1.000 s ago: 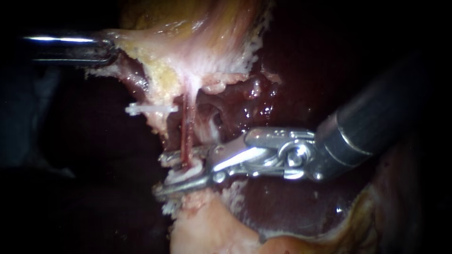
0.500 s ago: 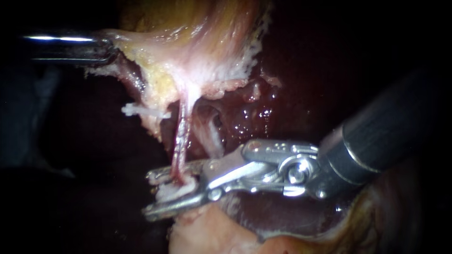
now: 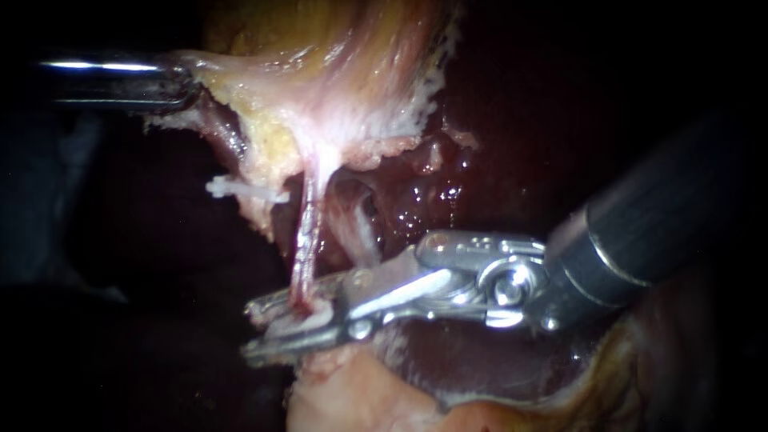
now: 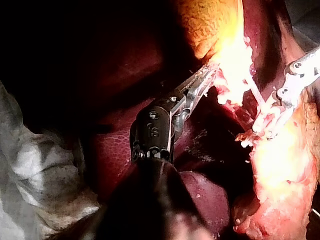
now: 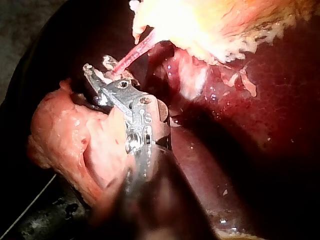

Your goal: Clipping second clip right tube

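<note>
Two instruments at work over the broad dark liver (image 3: 472,360), filling the endoscope view from 3 to 6 o'clock. Pale gallbladder (image 3: 336,88) at 12 o'clock, drawn toward 9 o'clock by the left instrument (image 3: 182,80), clamped on its edge. Hold that pull steady to keep the tube (image 3: 306,240) taut and straight, from the centre down toward 7 o'clock.

Right instrument (image 3: 254,330), entering from 3 o'clock, gripping a loaded clip (image 3: 302,322) with the tube's lower end inside it, between the two jaws. Before squeezing, confirm both tips past the tube's far side. Keep the jaws square across it and clear of the pale fat just below. Leave the present spacing from the seated clip (image 3: 240,190) at 9 o'clock, near but apart.

Only in the endoscope view: the seated clip and its gap from the loaded one. Only in the right wrist view: a look along the shaft, with the right instrument (image 5: 98,66) showing a tip on either side of the tube (image 5: 135,52). Only in the left wrist view: the left instrument (image 4: 207,75) seen whole, jaws pressed together into pale tissue, with the tube (image 4: 255,95) running beyond to the other jaws.
</note>
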